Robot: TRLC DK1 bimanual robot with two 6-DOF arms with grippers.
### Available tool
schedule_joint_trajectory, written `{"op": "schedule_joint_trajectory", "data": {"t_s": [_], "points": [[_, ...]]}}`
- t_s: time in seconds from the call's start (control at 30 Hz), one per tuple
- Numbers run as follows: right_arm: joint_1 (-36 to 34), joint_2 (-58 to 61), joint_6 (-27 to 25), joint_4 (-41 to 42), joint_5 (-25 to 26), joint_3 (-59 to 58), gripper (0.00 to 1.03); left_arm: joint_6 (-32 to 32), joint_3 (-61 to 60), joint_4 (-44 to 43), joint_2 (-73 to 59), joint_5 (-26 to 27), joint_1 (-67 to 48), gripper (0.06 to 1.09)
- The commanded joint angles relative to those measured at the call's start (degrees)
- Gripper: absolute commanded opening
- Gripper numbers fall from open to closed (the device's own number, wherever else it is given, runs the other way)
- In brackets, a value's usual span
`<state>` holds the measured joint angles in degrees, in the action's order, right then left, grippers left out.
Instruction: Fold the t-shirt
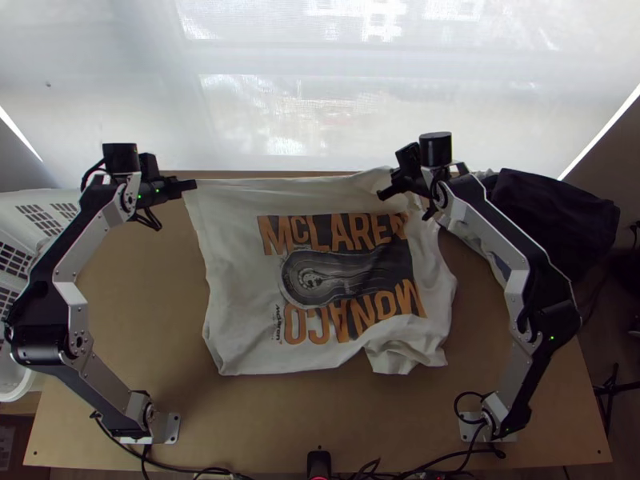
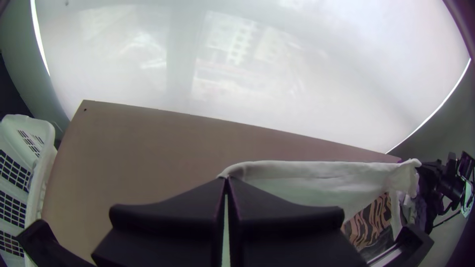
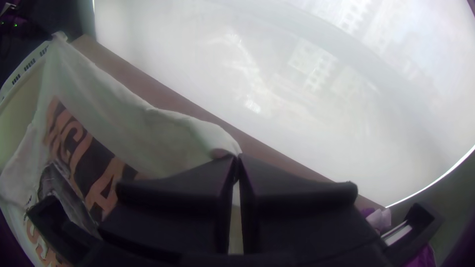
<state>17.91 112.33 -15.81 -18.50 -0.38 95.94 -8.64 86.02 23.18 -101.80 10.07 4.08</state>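
Where left pincer grips the t-shirt's edge, table stretches toward basket.

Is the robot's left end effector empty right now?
No, the left end effector has its fingers shut on a corner of the white printed t-shirt.

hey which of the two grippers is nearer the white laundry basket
The left gripper, pinching a corner of the t-shirt; the right gripper grips it over toward the dark cloth.

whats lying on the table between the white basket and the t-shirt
Bare tabletop lies between the white basket and the t-shirt, as the top view shows; the left arm passes above part of that stretch.
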Motion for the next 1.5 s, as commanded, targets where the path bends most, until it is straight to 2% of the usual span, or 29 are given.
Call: {"op": "schedule_joint_trajectory", "data": {"t_s": [0.0,0.37,0.53,0.73,0.97,1.2,1.47], "points": [[-0.3,7.3,-0.6,-3.1,0.0,11.7,0.03,0.4,6.2,1.4,-3.5,0.6,3.1,0.09],[-2.7,20.7,-1.8,-10.9,0.1,32.9,0.03,0.5,20.1,3.9,-15.2,0.5,1.1,0.09],[-3.6,25.4,-4.0,-10.9,0.2,38.5,0.03,1.3,27.0,5.0,-21.0,0.5,0.8,0.09],[-3.8,26.3,-4.3,-5.0,2.7,37.8,0.03,1.8,34.7,6.9,-26.4,0.4,1.2,0.09],[-2.2,26.8,-6.4,3.5,4.6,37.9,0.03,1.8,36.2,7.1,-27.8,0.3,1.5,0.09],[-0.5,26.4,-7.2,4.1,5.3,34.8,0.03,1.4,36.2,8.9,-27.1,0.4,1.4,0.09],[-0.8,16.5,-6.8,4.1,5.2,22.4,0.03,1.3,31.9,10.0,-23.4,1.6,1.2,0.09]]}}
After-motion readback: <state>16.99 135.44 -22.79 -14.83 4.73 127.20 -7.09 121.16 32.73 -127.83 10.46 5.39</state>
